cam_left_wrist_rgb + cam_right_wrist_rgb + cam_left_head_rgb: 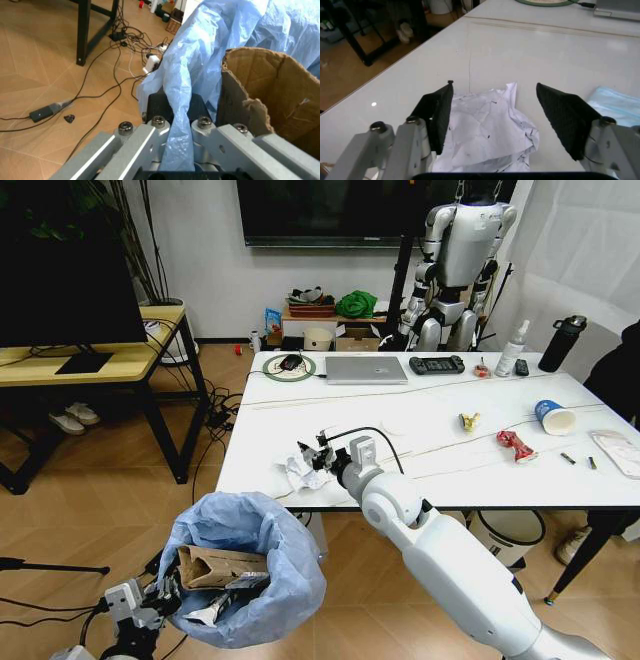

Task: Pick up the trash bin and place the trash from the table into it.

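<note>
Crumpled white paper [490, 131] lies between the wide-spread pads of the right gripper [495, 116], which touch nothing yet; it sits near the front edge of the marble-look table [420, 405]. To grip well, I judge the jaws should drop until the pads flank the wad's bulk, then squeeze its middle and not a loose flap. The pale blue scrap [615, 105] beside one pad should stay out of the pinch. The left gripper [177, 123] is clamped on the blue bag of the trash bin [245, 580], held low before the table, torn cardboard [222, 566] already inside. A red wrapper [516, 445] and paper cup [553, 417] wait farther right.
</note>
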### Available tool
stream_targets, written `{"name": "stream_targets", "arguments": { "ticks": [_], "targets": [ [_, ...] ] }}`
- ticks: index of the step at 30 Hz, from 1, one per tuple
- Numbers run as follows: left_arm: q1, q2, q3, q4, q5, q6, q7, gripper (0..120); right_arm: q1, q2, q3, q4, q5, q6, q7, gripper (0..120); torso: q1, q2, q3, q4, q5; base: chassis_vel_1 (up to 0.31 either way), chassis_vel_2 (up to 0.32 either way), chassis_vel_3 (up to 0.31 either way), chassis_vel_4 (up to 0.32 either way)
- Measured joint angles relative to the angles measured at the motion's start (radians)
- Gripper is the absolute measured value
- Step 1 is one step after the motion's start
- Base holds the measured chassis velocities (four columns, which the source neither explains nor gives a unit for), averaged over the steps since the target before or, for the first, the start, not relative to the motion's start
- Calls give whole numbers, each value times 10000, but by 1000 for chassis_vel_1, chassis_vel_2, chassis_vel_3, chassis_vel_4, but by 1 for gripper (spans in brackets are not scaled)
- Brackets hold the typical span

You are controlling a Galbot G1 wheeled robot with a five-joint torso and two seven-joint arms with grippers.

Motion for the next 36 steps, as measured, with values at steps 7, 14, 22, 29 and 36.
{"name": "stream_targets", "arguments": {
  "ticks": [7, 14, 22, 29, 36],
  "targets": [
    [0, -19, -5, 10, 11, 3, 0, 0, 126, 255, -206, -251, 27, -189, 81, 90, 0, 0, 0, 0, 0, 0, 0, 0, 0],
    [-11, -59, 17, 30, 40, 4, 8, 0, 260, 386, -382, -764, -435, -197, 4, 100, 0, 0, 0, 0, 1, 0, 0, 0, 0],
    [27, -65, 3, -19, 41, 3, 21, 0, 419, 460, -534, -1359, -743, -242, -148, 100, 0, 0, 0, 1, 1, 0, 0, 0, 0],
    [23, -83, -1, -41, 41, -1, 24, 0, 431, 348, -590, -1482, -817, -283, -493, 87, 0, 0, 0, -1, 1, 0, 0, 0, 0],
    [-1, -105, 10, -23, 49, -1, 24, 0, 404, 343, -594, -1502, -819, -244, -535, 60, 0, 0, 0, 0, 1, 0, 0, 0, 0]
  ]
}}
